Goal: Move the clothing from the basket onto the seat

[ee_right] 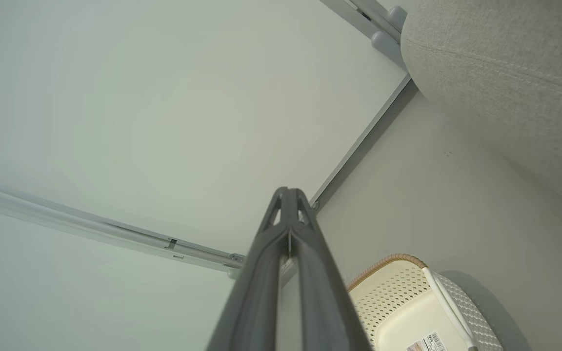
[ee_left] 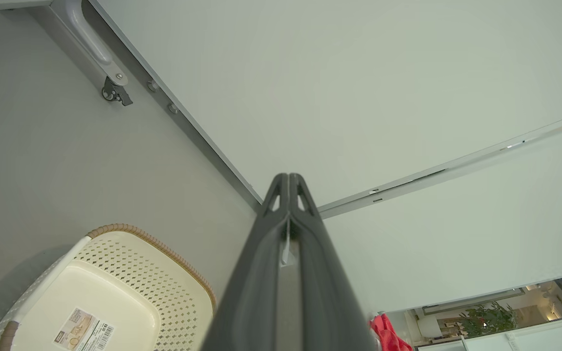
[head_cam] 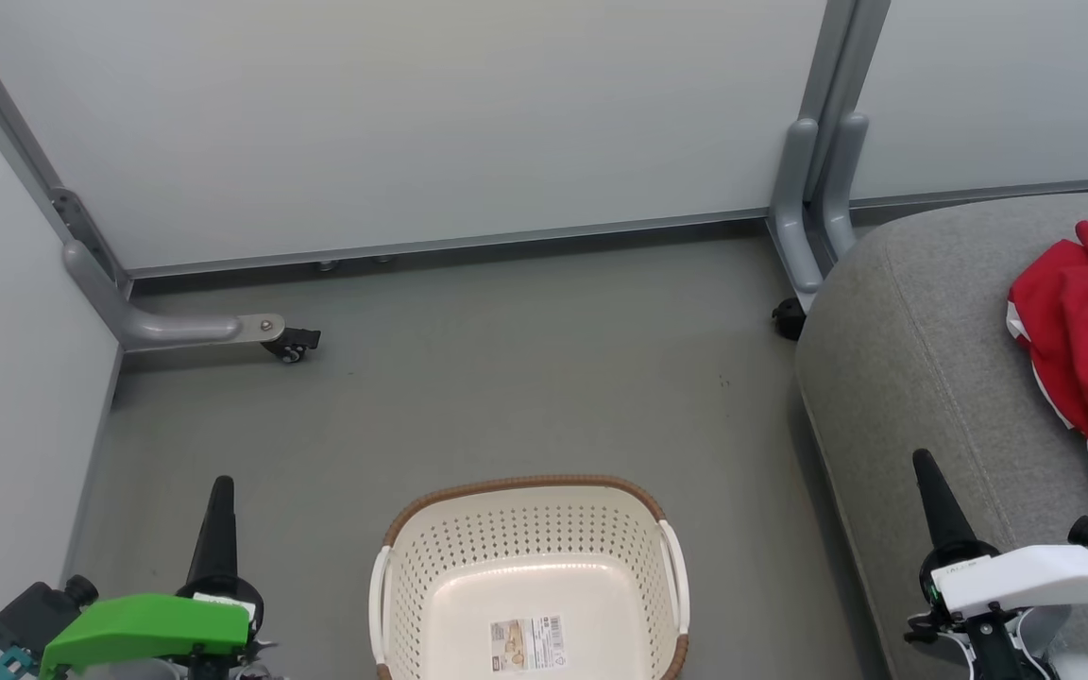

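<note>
The cream basket (head_cam: pixel 412 576) with its brown rim stands on the floor at the bottom centre, holding nothing but a paper label on its bottom; it also shows as the basket (ee_left: pixel 130 263) and the basket (ee_right: pixel 393 287) in the wrist views. Red clothing (head_cam: pixel 1087 335) with white trim lies bunched on the grey seat (head_cam: pixel 912 340) at the right; a bit of the clothing (ee_left: pixel 386 334) shows in the left wrist view. My left gripper (head_cam: pixel 221 486) is shut with nothing in it, left of the basket. My right gripper (head_cam: pixel 922 461) is shut, nothing held, over the seat's front part.
Pale partition panels (head_cam: pixel 431 123) close off the back and left. Their grey feet with castors (head_cam: pixel 291 342) stand on the grey floor (head_cam: pixel 525 378), one at the left, another by the seat's corner (head_cam: pixel 788 319).
</note>
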